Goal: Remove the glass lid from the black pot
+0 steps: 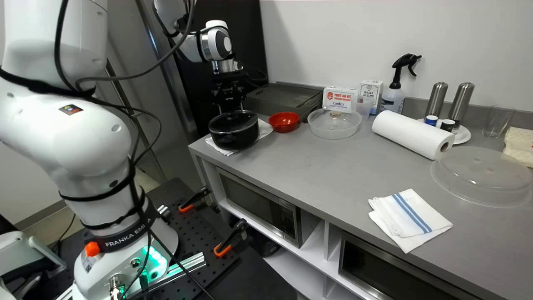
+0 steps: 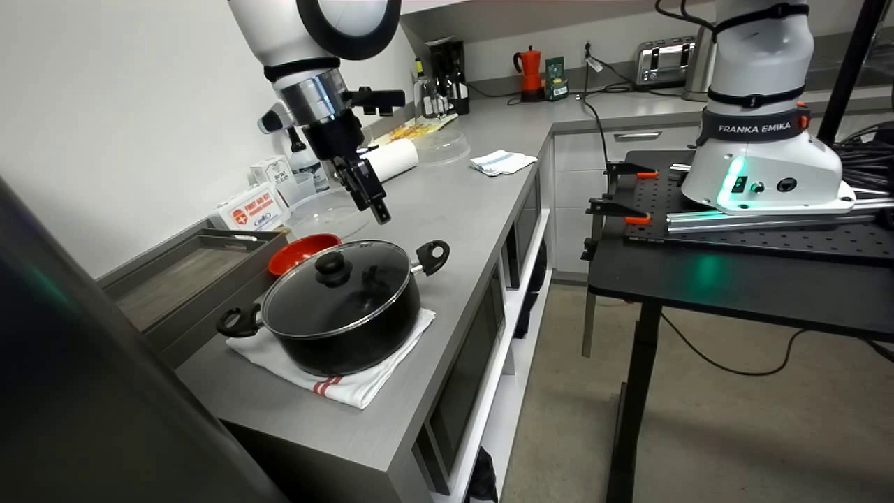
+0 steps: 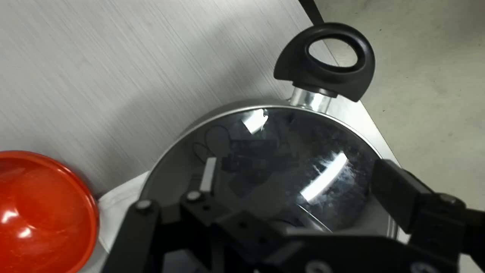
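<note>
The black pot (image 1: 234,140) stands on a folded white towel at the counter's end, and shows in both exterior views (image 2: 353,353). The glass lid (image 2: 363,290), with a silver rim and black knob (image 2: 333,268), lies on the pot. The lid fills much of the wrist view (image 3: 261,201), where one pot handle (image 3: 290,72) shows and the knob is hidden behind the gripper. My gripper (image 1: 231,107) is open and empty, pointing down above the lid. Its fingers are wide apart in the wrist view (image 3: 299,185). It also shows in an exterior view (image 2: 377,209).
A red bowl (image 1: 284,121) stands right beside the pot, and it shows in the wrist view (image 3: 41,216). A grey tray (image 2: 209,314) lies behind it against the wall. A clear round dish (image 1: 333,132), first aid box (image 1: 339,98) and paper roll (image 1: 410,133) stand further along.
</note>
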### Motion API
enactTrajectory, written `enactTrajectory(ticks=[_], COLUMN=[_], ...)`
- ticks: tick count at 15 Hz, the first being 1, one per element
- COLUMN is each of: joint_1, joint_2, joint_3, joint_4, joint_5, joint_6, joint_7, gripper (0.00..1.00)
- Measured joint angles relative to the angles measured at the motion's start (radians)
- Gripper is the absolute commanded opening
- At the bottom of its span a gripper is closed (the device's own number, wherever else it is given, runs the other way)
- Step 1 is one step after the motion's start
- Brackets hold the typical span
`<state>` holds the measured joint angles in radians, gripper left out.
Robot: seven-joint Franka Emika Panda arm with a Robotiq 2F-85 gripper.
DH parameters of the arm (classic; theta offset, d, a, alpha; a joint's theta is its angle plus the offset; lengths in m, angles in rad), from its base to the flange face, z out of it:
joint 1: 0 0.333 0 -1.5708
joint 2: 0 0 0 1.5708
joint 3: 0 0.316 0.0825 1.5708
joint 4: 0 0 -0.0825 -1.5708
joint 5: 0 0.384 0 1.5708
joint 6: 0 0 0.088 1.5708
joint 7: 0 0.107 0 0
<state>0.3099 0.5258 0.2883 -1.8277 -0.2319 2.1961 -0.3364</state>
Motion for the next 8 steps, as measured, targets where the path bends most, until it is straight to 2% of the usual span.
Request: enactTrajectory(ticks=[8], joint_1=[0.066], joint_2=[0.082], joint_3=[0.024], joint_4=[0.090], joint_5=[0.000], joint_6=[0.001], joint_7=[-0.006], gripper=[1.00])
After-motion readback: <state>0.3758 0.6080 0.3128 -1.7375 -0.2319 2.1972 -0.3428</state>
